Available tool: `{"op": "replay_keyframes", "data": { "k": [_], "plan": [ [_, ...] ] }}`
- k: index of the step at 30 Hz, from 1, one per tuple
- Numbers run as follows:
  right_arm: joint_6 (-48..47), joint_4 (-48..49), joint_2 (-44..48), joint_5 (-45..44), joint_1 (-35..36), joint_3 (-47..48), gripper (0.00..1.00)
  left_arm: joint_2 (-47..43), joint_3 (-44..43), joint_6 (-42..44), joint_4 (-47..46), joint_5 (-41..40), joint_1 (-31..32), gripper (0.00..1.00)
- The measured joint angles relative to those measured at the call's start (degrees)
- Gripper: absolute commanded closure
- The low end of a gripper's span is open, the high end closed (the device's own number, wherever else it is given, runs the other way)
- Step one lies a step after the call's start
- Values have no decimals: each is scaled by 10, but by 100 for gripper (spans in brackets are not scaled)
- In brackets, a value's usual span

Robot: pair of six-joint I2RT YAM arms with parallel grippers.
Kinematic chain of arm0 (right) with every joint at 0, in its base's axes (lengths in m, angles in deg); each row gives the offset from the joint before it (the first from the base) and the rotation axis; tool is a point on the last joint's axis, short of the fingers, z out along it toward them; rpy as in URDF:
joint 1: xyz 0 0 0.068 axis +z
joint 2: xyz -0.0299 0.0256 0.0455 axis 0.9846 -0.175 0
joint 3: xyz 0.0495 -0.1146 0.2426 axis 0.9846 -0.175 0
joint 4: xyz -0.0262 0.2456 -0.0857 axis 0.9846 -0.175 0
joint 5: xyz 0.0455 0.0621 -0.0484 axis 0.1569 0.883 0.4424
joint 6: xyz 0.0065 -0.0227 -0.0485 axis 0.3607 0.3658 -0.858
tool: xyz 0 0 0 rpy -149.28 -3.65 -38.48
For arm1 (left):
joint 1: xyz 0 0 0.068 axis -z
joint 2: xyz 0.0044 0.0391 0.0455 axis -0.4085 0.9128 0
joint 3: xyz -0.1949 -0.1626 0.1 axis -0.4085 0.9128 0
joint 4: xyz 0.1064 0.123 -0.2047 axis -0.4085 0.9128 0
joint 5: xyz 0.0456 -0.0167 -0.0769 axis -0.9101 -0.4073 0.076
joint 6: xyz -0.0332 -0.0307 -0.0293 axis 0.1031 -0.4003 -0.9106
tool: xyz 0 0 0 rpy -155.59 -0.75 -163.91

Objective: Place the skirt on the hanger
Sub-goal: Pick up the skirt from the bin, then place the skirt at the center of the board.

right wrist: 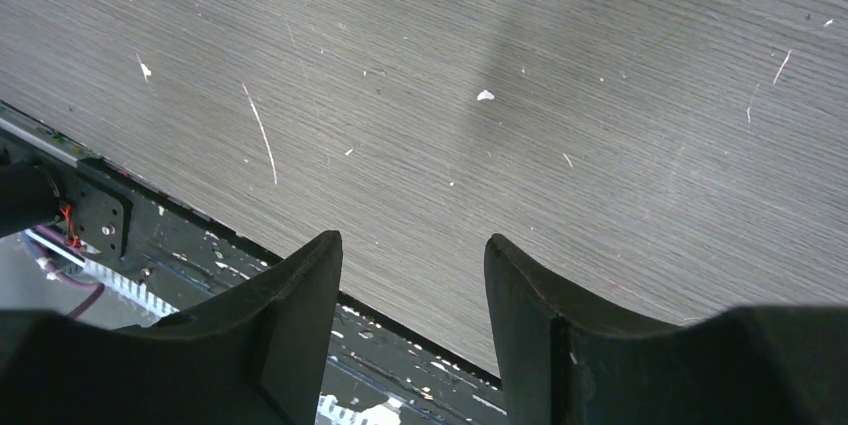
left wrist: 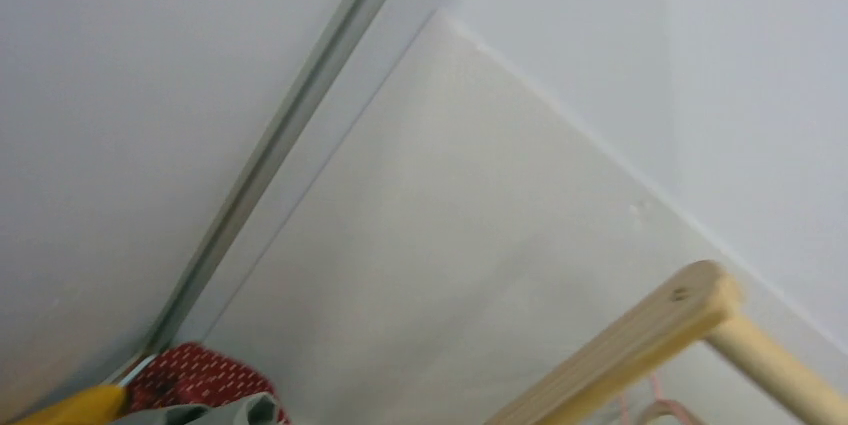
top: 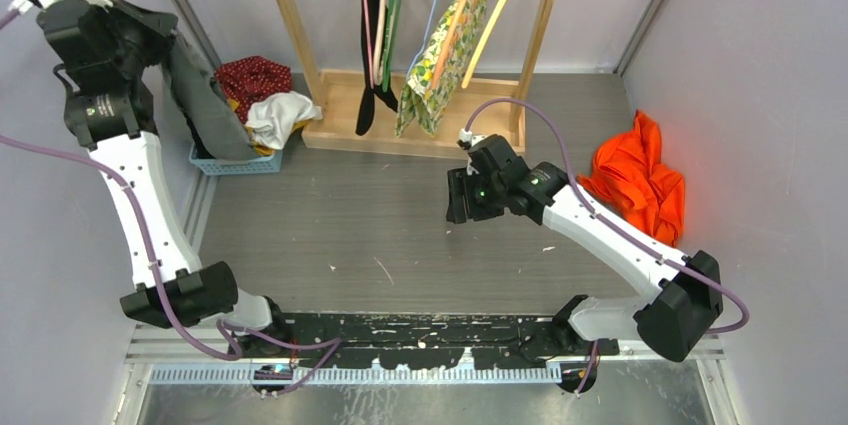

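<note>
Overhead view of a two-arm robot at a grey wood-grain table [top: 330, 215]. The task is at an early-to-middle stage: the skirt [top: 205, 105] is picked up but is not yet on any hanger.

The left arm is raised high at the far left, beside the wall. Its left gripper [top: 160, 30] is closed, and the skirt hangs from it in one long fold. The fingers themselves do not show in the left wrist view, so the hold on the cloth is judged mainly from the overhead view. The skirt's lower end reaches down to a blue basket [top: 240, 165] holding red dotted, white and yellow clothes.

The skirt is plain dark grey, limp and narrow as it hangs, with no waistband clearly visible.

The wooden rack [top: 290, 15] stands at the back of the table, well apart from the skirt. It carries several hangers with black and floral garments. A yellow hanger [top: 497, 3] at its right side looks bare.

The right gripper [top: 458, 195] hovers over the middle of the table, jaws apart, holding nothing.

What is left: carrying the skirt to the rack and fixing it on a hanger.
</note>
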Motion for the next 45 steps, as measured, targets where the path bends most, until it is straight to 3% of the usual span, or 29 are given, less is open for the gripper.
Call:
{"op": "replay_keyframes", "data": {
  "k": [9, 14, 23, 35, 40, 45],
  "plan": [
    [1, 12, 17, 0, 0, -23, 40, -1, -199, -20, 85, 120, -1, 100],
    [1, 19, 31, 0, 0, -31, 40, -3, -266, -83, 50, 217, -2, 100],
    [1, 20, 62, -1, -4, -37, 39, 20, -230, -327, -191, 378, -4, 100],
    [1, 19, 74, -7, -10, -37, 39, 35, -183, -567, -453, 426, 5, 100],
    [1, 16, 78, -13, -13, -35, 38, 35, -157, -612, -535, 422, 86, 100],
    [1, 12, 86, -20, -18, -33, 38, -3, -58, -555, -512, 422, 184, 100]
  ]
}}
